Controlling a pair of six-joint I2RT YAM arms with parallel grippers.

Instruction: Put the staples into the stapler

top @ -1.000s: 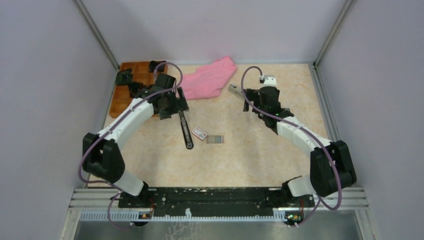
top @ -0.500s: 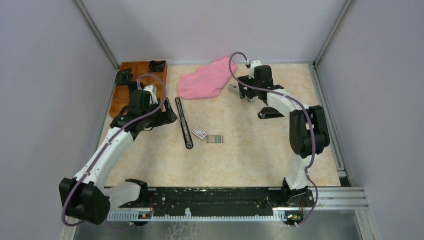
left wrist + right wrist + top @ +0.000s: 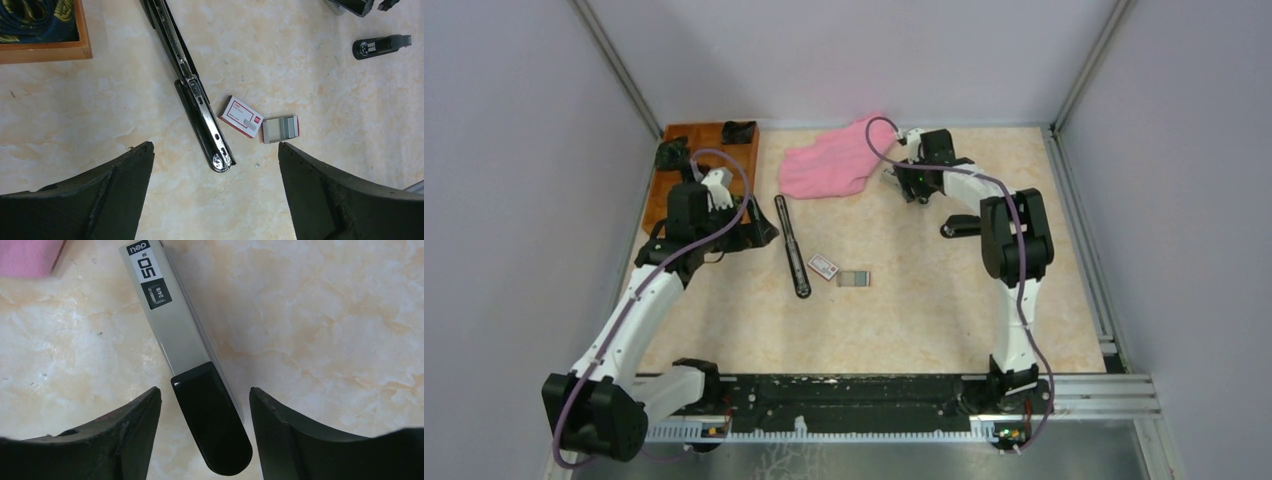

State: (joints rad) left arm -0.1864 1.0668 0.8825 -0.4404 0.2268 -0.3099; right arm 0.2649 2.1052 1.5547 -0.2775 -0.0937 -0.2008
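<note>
Left wrist: staples beyond jaws

Table: we see a beige marbled top.
Far left: wooden tray.
Far middle: pink cloth, with a grey stapler just beside it.
Centre: black stapler, opened flat; red-and-white box near it; staples just beside the box.
Right: small black object (we cannot name it).

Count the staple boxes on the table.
2. A red-and-white box lies by the black stapler; an open box holding the staples lies right of it. The pink cloth could hide more.
</note>
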